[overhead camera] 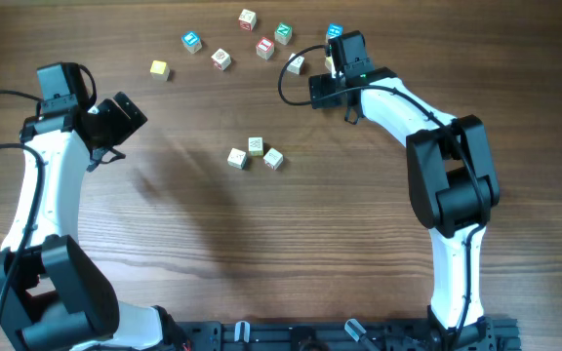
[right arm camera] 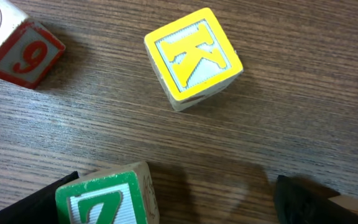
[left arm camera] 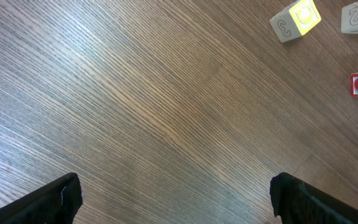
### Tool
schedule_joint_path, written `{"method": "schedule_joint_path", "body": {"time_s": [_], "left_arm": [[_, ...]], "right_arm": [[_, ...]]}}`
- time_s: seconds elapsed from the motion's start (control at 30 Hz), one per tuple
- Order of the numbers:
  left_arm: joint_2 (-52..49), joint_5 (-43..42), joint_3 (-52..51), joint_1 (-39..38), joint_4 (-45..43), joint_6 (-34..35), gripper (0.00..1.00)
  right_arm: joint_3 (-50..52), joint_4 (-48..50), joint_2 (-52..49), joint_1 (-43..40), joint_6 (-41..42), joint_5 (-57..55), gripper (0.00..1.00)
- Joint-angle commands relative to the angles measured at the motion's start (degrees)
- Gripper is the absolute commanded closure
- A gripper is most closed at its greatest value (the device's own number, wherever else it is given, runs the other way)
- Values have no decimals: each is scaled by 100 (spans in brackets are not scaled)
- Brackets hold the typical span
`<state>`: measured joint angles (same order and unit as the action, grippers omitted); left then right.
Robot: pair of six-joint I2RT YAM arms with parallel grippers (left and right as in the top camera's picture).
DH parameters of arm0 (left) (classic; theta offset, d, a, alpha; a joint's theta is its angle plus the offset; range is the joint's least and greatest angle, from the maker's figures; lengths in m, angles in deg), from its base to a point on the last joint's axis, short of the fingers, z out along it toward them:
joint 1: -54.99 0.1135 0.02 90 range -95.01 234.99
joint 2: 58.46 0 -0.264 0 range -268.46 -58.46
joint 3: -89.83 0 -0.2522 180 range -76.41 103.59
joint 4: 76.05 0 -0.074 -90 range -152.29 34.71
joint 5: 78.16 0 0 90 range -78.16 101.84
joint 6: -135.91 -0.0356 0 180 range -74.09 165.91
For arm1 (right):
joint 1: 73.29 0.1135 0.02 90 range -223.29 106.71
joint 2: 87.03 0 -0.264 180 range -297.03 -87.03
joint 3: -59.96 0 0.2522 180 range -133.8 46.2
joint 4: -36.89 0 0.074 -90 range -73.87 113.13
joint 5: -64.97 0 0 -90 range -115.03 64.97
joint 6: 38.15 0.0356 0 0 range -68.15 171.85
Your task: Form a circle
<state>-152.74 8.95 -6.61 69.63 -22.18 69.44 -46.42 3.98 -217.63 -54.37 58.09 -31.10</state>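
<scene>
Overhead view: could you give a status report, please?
Left claw, right claw open, empty. Three pale cubes clustered, not ringed. Green Z cube by right claw.

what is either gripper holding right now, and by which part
Nothing. The left gripper is open over the bare table; the right gripper is open too, the green cube beside one finger, not clamped.

Overhead straight down, wrist views close over table [overhead camera: 261, 244]

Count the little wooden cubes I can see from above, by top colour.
Pale cream-topped wooden cubes: 6
Blue-topped cubes: 2
Green-topped cubes: 1
Red-topped cubes: 1
Yellow-topped cubes: 1
Total: 11 clearly seen; another may hide by the right hand.
</scene>
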Motion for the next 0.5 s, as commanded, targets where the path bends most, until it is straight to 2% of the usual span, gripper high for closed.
{"method": "schedule_joint_path", "body": {"time_s": [0.0, 0.1, 0.17, 0.27, 0.37, 0.47], "left_arm": [[-22, -4, -26, 11, 0, 94, 0], [-22, -4, -26, 11, 0, 94, 0], [-22, -4, -26, 11, 0, 94, 0], [-22, -4, -26, 11, 0, 94, 0], [-22, -4, -26, 11, 0, 94, 0], [-22, -4, -26, 11, 2, 94, 0]], "right_arm": [[-46, 229, -164, -15, 144, 22, 0], [-46, 372, -164, -15, 332, 26, 1], [-46, 153, -166, -13, 490, 46, 11], [-46, -107, -166, -13, 483, 310, 22], [-46, -166, -166, -13, 428, 354, 54], [-48, -170, -13, -13, 343, 352, 78]]}}
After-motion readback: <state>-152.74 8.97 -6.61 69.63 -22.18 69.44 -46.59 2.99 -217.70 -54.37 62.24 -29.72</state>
